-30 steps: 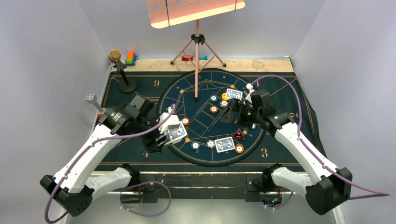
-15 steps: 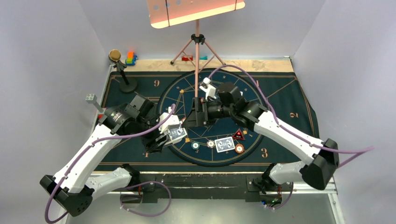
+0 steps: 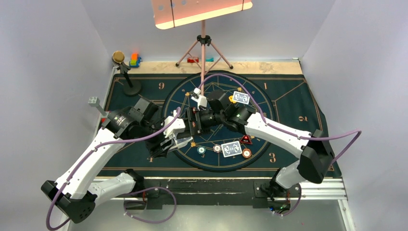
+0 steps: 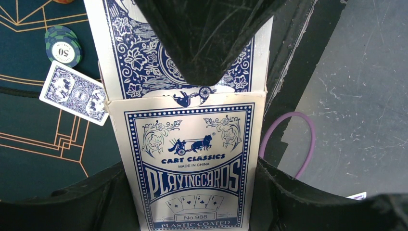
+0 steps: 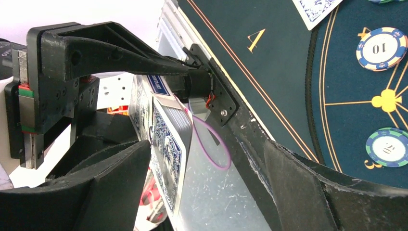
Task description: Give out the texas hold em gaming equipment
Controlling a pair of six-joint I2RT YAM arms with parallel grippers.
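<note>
My left gripper (image 3: 174,140) is shut on a blue-and-white playing card box (image 4: 190,168) and holds it above the mat's left side. Blue-backed cards (image 5: 168,144) stick out of the box's open end. My right gripper (image 3: 191,124) is open, and its jaws straddle those cards (image 4: 144,57): one finger (image 5: 96,187) is close beside them, the other stands well apart. On the mat (image 3: 288,101) lie a card (image 3: 241,97), a pair of cards (image 3: 231,148), a red-edged triangular marker (image 3: 246,139), and orange (image 3: 247,153), white (image 3: 217,148) and teal (image 3: 201,150) chips.
A pink tripod stand (image 3: 203,48) stands at the mat's far middle. A dark post on a round base (image 3: 127,77) and coloured toy blocks (image 3: 134,60) are at the far left. A grey block (image 3: 94,101) lies off the mat's left edge. Purple cables loop over both arms.
My right arm has swung from the mat's right side across to the left, bringing its open gripper up to the card box. My left arm has held its place with the box.
</note>
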